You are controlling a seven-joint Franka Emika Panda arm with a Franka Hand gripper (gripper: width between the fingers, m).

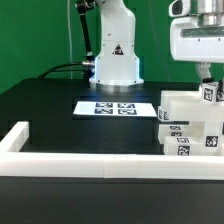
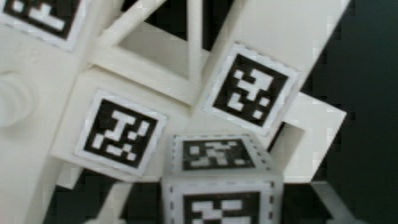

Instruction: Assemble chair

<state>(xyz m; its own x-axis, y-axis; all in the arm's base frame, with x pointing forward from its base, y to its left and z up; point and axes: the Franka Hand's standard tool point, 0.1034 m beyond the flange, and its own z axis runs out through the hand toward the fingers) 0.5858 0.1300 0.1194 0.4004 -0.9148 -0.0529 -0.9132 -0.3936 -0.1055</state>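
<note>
The chair pieces (image 1: 190, 128) are chunky white blocks with black-and-white tags, stacked at the exterior view's right by the front rail. My gripper (image 1: 208, 80) hangs right above them and is shut on a small white tagged block (image 1: 210, 93), which it holds at the stack's top edge. In the wrist view this small block (image 2: 217, 200) fills the space between the jaws. Beyond it lie larger white chair pieces (image 2: 125, 130) with several tags, seen very close. The fingers themselves barely show.
The marker board (image 1: 115, 107) lies on the black table in front of the robot base (image 1: 117, 60). A long white border rail (image 1: 90, 165) runs along the front and turns up the exterior view's left side (image 1: 15, 135).
</note>
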